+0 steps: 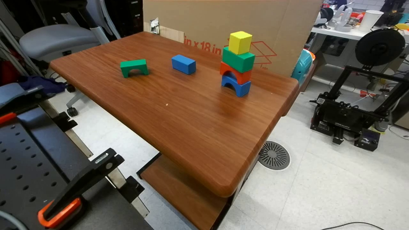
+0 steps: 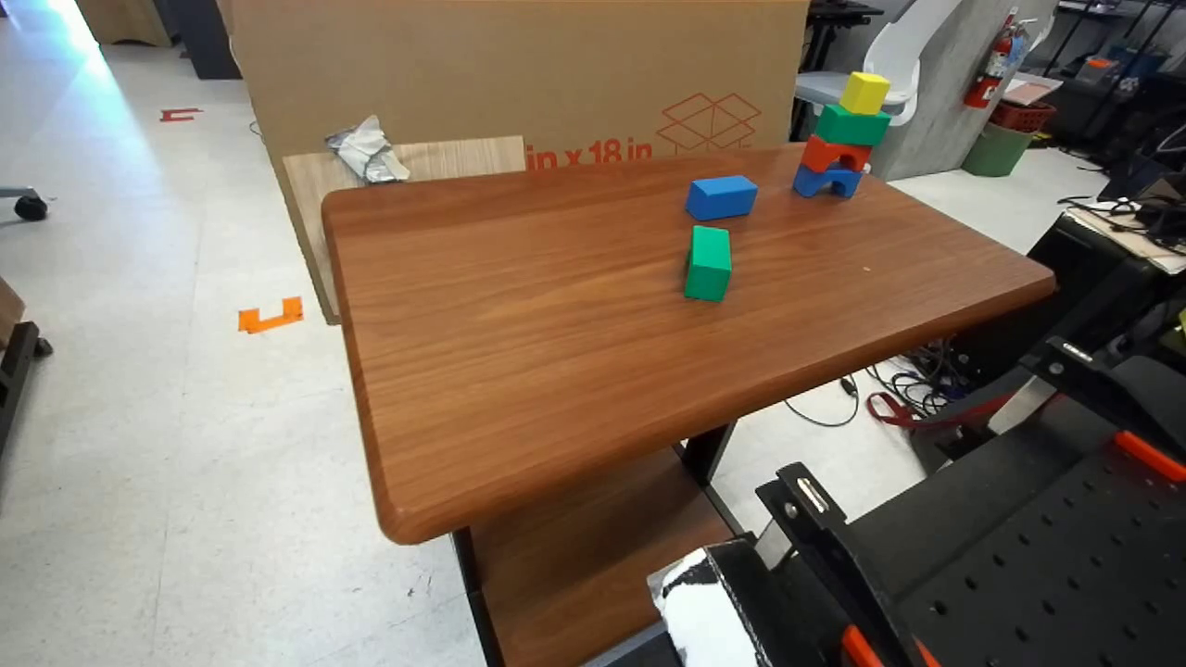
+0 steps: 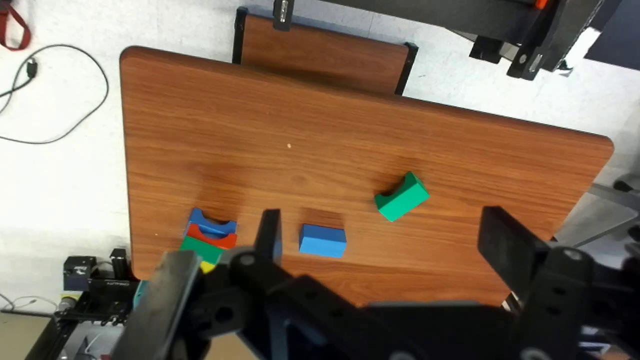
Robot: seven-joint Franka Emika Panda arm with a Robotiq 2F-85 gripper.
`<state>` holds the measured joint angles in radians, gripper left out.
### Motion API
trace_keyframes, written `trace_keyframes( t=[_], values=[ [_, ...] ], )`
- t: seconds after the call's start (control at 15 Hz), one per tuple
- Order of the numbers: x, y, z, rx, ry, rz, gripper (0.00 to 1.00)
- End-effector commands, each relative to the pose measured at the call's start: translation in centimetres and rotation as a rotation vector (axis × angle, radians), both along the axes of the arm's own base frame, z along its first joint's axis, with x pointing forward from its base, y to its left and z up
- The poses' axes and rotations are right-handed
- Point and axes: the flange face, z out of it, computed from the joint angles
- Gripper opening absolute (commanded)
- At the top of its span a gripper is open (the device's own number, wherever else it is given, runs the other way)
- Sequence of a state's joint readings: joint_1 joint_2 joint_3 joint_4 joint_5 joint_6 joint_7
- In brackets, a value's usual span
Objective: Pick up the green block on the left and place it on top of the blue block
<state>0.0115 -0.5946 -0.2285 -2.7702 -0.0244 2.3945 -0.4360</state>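
The green arch block (image 1: 134,67) stands alone on the brown table, its notch facing down. It also shows in an exterior view (image 2: 709,264) and in the wrist view (image 3: 404,198). The plain blue block (image 1: 183,64) lies flat on the table, apart from the green one; it also shows in an exterior view (image 2: 722,198) and in the wrist view (image 3: 323,241). My gripper (image 3: 385,232) is wide open and empty, high above the table. In the wrist view both blocks appear between its fingers, the blue one nearer the left finger. Neither exterior view shows the gripper.
A stack of a blue arch (image 1: 235,85), a red arch (image 1: 235,72), a green block (image 1: 238,59) and a yellow cube (image 1: 240,42) stands near one table end. A cardboard sheet (image 2: 519,74) rises along the table's far edge. Black clamps (image 1: 83,182) sit on the robot's base.
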Motion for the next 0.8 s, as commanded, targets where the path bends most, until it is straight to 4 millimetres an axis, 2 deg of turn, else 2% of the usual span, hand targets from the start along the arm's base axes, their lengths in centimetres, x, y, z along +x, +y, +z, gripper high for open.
trace_keyframes(
  t=[0.0,0.2,0.4,0.73],
  values=[
    [3.5,3.4,-2.0,-0.035,-0.023,0.139,1.00],
    [6.2,6.0,-3.9,-0.062,-0.043,0.320,1.00],
    [8.7,8.2,-6.8,-0.078,-0.025,0.444,1.00],
    [11.9,10.3,-12.0,-0.076,0.042,0.574,1.00]
  ],
)
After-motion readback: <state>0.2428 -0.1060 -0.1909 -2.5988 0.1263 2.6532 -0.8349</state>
